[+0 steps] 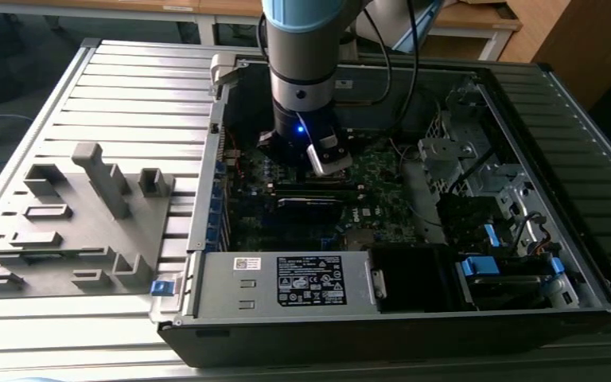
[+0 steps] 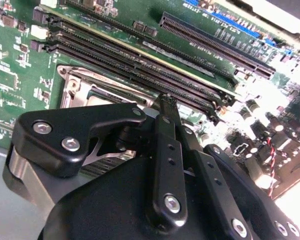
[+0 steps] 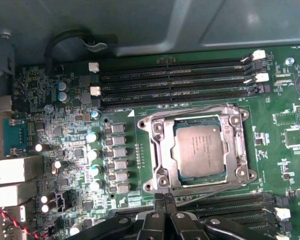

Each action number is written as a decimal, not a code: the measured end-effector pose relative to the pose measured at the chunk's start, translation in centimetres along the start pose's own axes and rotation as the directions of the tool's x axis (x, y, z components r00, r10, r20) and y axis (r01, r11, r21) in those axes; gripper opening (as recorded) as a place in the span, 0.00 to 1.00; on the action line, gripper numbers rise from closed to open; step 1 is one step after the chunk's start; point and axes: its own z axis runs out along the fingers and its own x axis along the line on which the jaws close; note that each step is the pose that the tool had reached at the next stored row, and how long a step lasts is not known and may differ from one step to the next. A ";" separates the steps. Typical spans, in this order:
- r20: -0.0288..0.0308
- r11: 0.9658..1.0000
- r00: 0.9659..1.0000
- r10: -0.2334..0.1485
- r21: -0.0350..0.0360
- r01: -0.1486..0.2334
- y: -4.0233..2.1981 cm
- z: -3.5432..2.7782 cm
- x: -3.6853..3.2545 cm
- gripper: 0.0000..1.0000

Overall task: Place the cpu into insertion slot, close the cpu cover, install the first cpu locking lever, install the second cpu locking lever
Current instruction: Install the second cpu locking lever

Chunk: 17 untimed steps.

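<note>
Your cpu (image 3: 199, 150) already sits in the socket, with the cpu cover (image 3: 160, 145) framing it. The tool (image 3: 165, 202) hovers at the socket's edge, fingers pinched together, holding nothing. A lever step seems in hand, calling for a careful hook.

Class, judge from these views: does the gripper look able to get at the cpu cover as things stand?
Probably yes. The gripper sits just beside the cpu cover, which lies flat around the cpu in the first wrist view, with nothing between them.
</note>
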 end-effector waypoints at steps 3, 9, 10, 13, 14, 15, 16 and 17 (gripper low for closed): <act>-0.003 1.000 1.000 0.001 -0.022 -0.001 -0.09 0.01 -0.01 0.11; -0.006 0.999 1.000 0.003 -0.054 -0.004 -0.49 0.15 -0.05 0.11; -0.007 0.998 1.000 0.004 -0.060 -0.004 -0.56 0.17 -0.05 0.11; -0.009 0.997 1.000 0.005 -0.077 -0.005 -0.71 0.23 -0.07 0.11; -0.009 0.997 1.000 0.005 -0.080 -0.006 -0.73 0.25 -0.07 0.11; -0.010 0.997 1.000 0.005 -0.082 -0.006 -0.73 0.26 -0.06 0.11; -0.010 0.997 1.000 0.005 -0.082 -0.006 -0.73 0.26 -0.06 0.11; -0.010 0.997 1.000 0.005 -0.082 -0.006 -0.73 0.26 -0.06 0.11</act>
